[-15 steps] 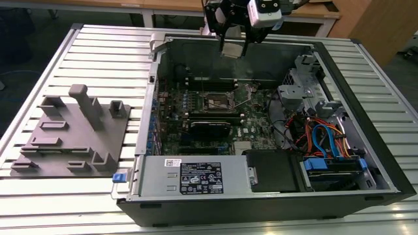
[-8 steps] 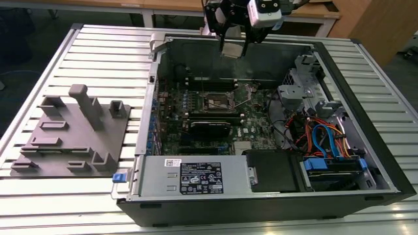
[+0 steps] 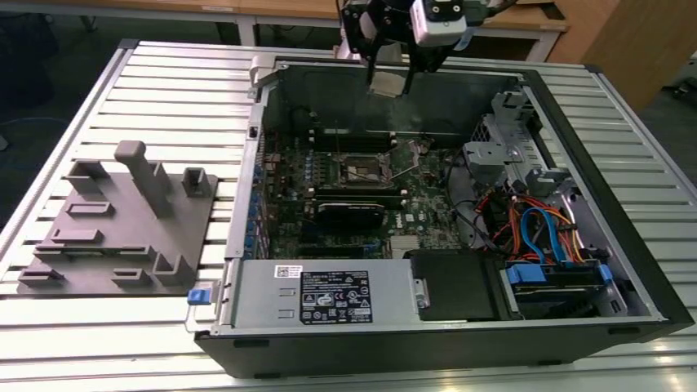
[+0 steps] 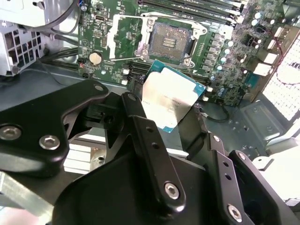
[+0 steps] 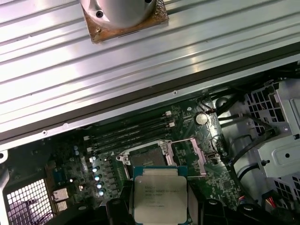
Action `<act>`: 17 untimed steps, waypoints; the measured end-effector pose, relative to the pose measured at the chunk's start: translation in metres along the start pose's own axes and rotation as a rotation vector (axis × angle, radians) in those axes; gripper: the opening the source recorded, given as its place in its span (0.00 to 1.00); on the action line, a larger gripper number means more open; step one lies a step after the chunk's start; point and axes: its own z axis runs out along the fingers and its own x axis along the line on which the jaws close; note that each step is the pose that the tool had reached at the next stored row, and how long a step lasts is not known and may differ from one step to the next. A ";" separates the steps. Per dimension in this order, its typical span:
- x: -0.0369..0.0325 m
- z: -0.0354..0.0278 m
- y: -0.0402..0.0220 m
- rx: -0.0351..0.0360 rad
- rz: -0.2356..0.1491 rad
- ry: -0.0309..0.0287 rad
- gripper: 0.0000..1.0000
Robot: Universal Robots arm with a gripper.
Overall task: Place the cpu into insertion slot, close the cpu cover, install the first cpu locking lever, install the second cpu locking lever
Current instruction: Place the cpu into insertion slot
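Risk: cpu (image 4: 172, 93) hangs above the open insertion slot (image 4: 171, 41), not yet seated.
We see the end effector (image 4: 165, 117) pinching the cpu by its edges, over the motherboard (image 4: 225, 56) inside the case (image 3: 436, 343) and apart from the insertion slot. In the second wrist view the cpu looks turned relative to the slot's rim. We judge a skewed or off-centre touchdown could bend contacts, and the thin edge grip could let it slip.
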 end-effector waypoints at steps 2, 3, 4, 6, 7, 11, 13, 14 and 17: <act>0.0000 0.0001 0.0000 -0.0004 0.023 -0.0021 0.54; 0.0000 0.0001 0.0000 -0.0007 0.038 -0.0034 0.54; 0.0000 0.0001 0.0000 -0.0010 0.051 -0.0045 0.54; 0.0000 0.0002 0.0000 -0.0014 0.075 -0.0066 0.54; 0.0000 0.0002 0.0000 -0.0015 0.083 -0.0074 0.54; 0.0001 0.0002 -0.0001 -0.0018 0.095 -0.0084 0.54; 0.0001 0.0003 0.0000 -0.0019 0.095 -0.0085 0.54; 0.0001 0.0003 0.0000 -0.0019 0.095 -0.0085 0.54; 0.0001 0.0003 0.0000 -0.0018 0.095 -0.0085 0.54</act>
